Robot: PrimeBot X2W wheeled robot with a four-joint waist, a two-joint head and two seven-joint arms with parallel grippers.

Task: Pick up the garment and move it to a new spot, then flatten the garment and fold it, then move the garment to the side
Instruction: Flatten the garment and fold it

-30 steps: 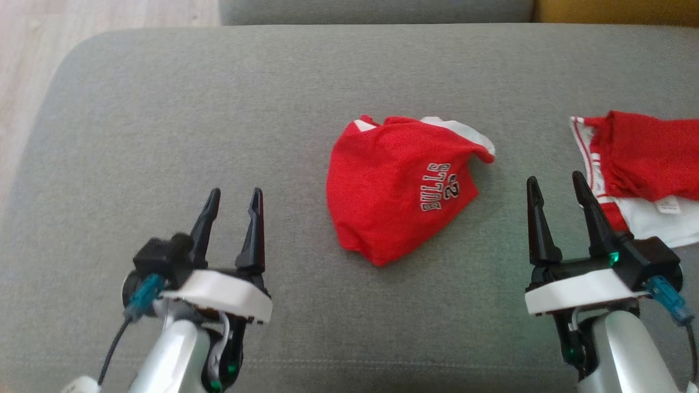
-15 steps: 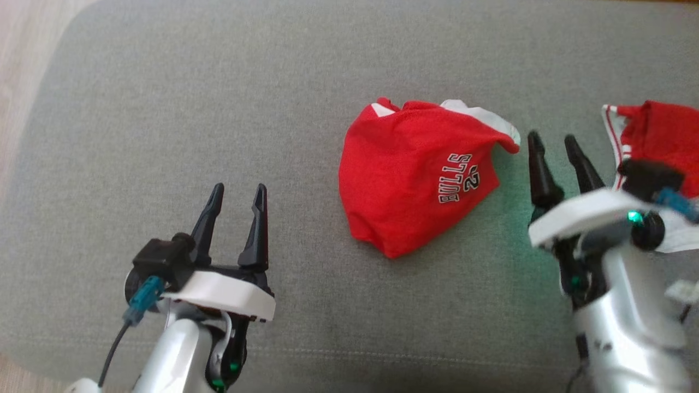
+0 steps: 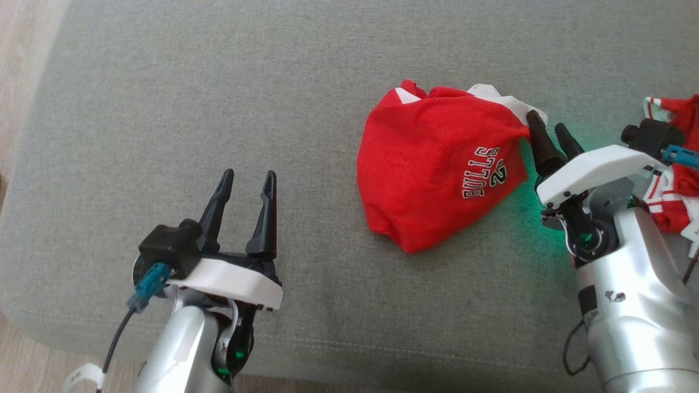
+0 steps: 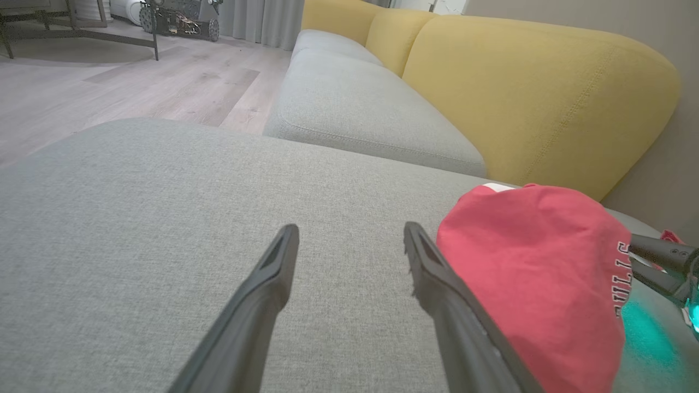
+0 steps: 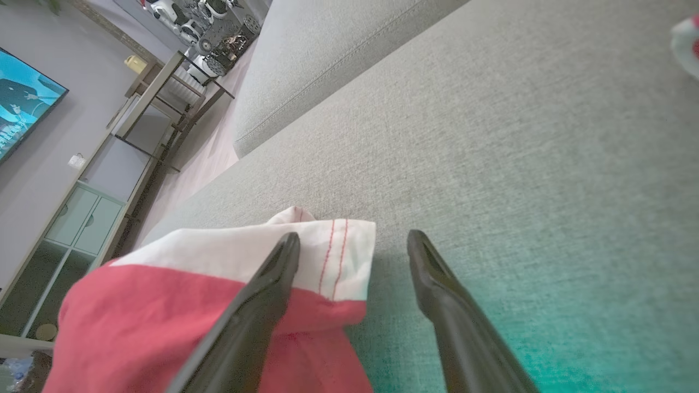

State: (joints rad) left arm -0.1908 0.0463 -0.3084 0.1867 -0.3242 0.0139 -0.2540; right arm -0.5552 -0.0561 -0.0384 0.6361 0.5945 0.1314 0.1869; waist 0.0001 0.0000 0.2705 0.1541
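Garment (image 3: 437, 169): crumpled red jersey, centre-right of head view on grey cushion (image 3: 164, 82). Soft, light, likely to drape. Your right gripper (image 3: 546, 121): spread, empty, at its white hem corner (image 5: 338, 256); pinch there. Your left gripper (image 3: 249, 174), lower left: spread, empty

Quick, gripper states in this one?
Left gripper: jaws open, empty.
Right gripper: jaws open at the white hem of the red garment, not gripping.

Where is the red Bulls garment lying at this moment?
In the head view, the red garment lies bunched on the grey cushion, right of centre. The open right gripper is at its white-trimmed right corner; the left gripper is apart, lower left.
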